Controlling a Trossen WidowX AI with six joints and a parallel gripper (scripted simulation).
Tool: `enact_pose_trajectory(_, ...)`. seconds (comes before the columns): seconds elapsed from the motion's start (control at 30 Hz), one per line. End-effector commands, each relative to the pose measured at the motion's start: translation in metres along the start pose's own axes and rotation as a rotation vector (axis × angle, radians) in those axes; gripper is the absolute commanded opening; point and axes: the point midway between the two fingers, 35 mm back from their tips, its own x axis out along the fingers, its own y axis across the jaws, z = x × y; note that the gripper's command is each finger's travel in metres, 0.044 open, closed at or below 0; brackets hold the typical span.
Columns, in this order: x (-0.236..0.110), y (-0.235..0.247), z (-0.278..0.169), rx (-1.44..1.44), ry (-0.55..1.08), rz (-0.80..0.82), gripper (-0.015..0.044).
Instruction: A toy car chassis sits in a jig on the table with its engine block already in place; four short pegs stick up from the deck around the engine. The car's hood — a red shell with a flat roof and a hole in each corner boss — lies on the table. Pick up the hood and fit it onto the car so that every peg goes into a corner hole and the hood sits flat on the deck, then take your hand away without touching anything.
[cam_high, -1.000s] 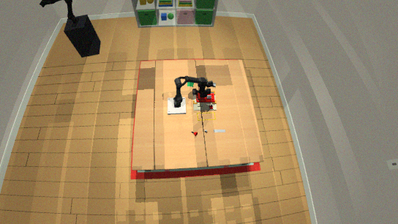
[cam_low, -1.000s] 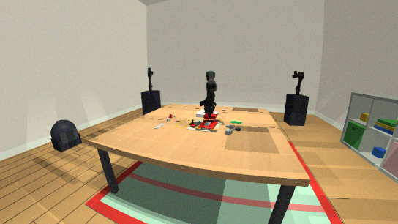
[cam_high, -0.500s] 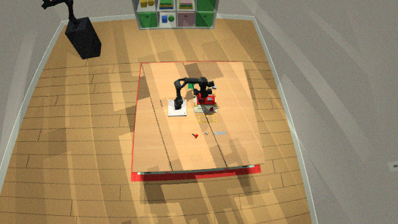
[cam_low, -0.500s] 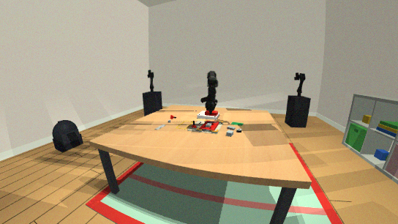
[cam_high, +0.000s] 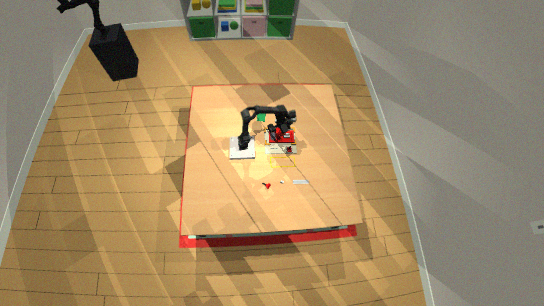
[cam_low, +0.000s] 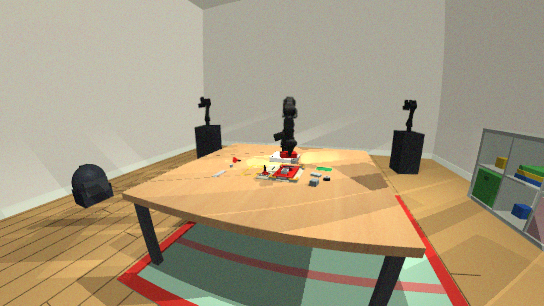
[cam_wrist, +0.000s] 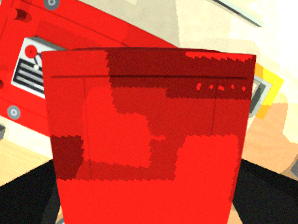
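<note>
My gripper (cam_wrist: 147, 167) (cam_high: 283, 124) (cam_low: 287, 146) is shut on the red hood (cam_wrist: 147, 156) (cam_low: 286, 154) (cam_high: 276, 134). The hood fills the middle of the wrist view, with a black finger on each side of it. It hangs above the table, clear of the car. The red chassis (cam_wrist: 67, 26) (cam_low: 286, 175) sits in its jig (cam_high: 285, 148) below, towards the upper left of the wrist view. The engine block (cam_wrist: 25, 70) and two grey pegs (cam_wrist: 51, 2) show there; the hood hides the rest of the deck.
A green block (cam_high: 261, 117) (cam_low: 324, 168) lies behind the jig. A small red part (cam_high: 267, 186) (cam_low: 235, 159), a grey bar (cam_high: 300, 181) (cam_low: 218, 173) and a grey block (cam_low: 314, 182) lie loose on the table. The arm's white base plate (cam_high: 242, 151) stands left of the jig.
</note>
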Motion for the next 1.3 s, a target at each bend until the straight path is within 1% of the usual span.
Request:
enact_pose_trajectory(0.0, 0.001, 0.006, 0.003, -0.112, 0.003, -0.010, 0.0000)
enact_pose_trajectory(1.03, 0.000, 0.057, 0.028, -1.107, 0.007, -0.007, 0.0000)
enact_pose_trajectory(1.1, 0.000, 0.059, 0.029, -1.150, 0.008, -0.007, 0.0000)
enact_pose_trajectory(1.27, 0.000, 0.059, 0.030, -1.155, 0.008, -0.007, 0.0000)
